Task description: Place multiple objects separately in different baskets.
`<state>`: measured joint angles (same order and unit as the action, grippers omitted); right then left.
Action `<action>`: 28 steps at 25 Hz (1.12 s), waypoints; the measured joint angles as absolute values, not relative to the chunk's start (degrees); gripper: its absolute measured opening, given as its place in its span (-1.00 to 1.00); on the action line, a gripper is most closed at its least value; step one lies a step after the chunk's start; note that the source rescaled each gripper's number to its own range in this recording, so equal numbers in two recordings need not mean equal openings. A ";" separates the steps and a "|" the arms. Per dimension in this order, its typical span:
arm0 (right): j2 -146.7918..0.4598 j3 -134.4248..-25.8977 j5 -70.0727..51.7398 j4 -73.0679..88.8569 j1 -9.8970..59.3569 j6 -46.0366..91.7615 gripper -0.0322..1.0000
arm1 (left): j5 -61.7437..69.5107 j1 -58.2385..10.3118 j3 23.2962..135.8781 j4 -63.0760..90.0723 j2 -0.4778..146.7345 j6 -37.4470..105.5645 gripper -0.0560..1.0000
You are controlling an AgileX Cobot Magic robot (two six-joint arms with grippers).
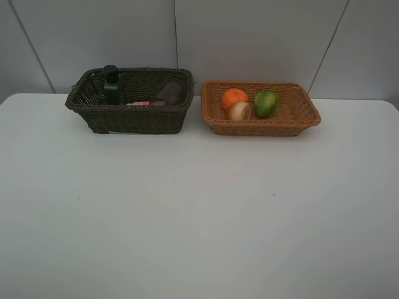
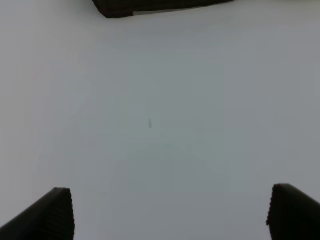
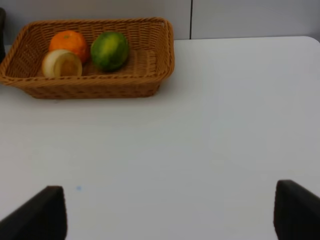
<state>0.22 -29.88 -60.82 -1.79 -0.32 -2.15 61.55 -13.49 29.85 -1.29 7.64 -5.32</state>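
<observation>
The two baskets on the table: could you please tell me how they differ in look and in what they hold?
The dark brown basket has taller walls; the light orange-tan basket is shallower and flares outward. The dark one holds a dark green pump bottle, a translucent purple cup and something pink that barely shows; the tan one holds an orange, a green round fruit and a pale, peach-like fruit. Both are rectangular and woven, side by side at the table's far edge.

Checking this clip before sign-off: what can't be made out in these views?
- Dark basket: its front wall hides all but a sliver of the pink item, exterior high view.
- Left wrist view: that basket is cut off by the edge.
- Pale fruit: too blurred to name.
</observation>
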 joint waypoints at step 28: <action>0.22 -29.88 -60.82 -1.79 -0.32 -2.15 0.60 | 61.07 -11.09 29.06 -1.50 -0.35 -3.90 1.00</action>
